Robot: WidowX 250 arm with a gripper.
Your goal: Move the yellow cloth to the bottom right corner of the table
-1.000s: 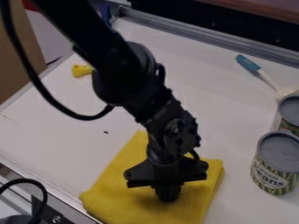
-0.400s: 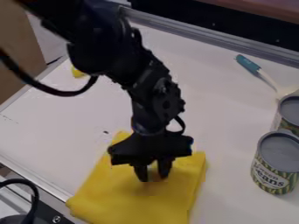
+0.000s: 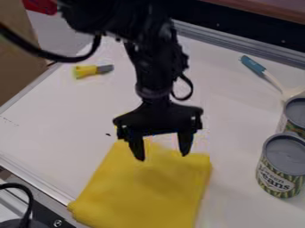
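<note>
Your gripper (image 3: 162, 156): fingers (image 3: 138, 149) wide apart at the yellow cloth (image 3: 143, 191)'s top edge | cloth: low in view, on the tabletop (image 3: 59, 120) | right of it: front can (image 3: 285, 156), words on its stripy label (image 3: 275, 178); back can (image 3: 296, 112) close behind

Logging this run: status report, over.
Black two-finger gripper open above yellow cloth. Cloth on white table, ungripped. Two striped metal cans camera-right of it, not touching.

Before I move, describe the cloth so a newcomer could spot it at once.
On the white table, look low in the view, just below the black hand. The cloth lies there, broad, flat and yellow all over. The other yellow item, farther back, is small, with a grey end.
</note>
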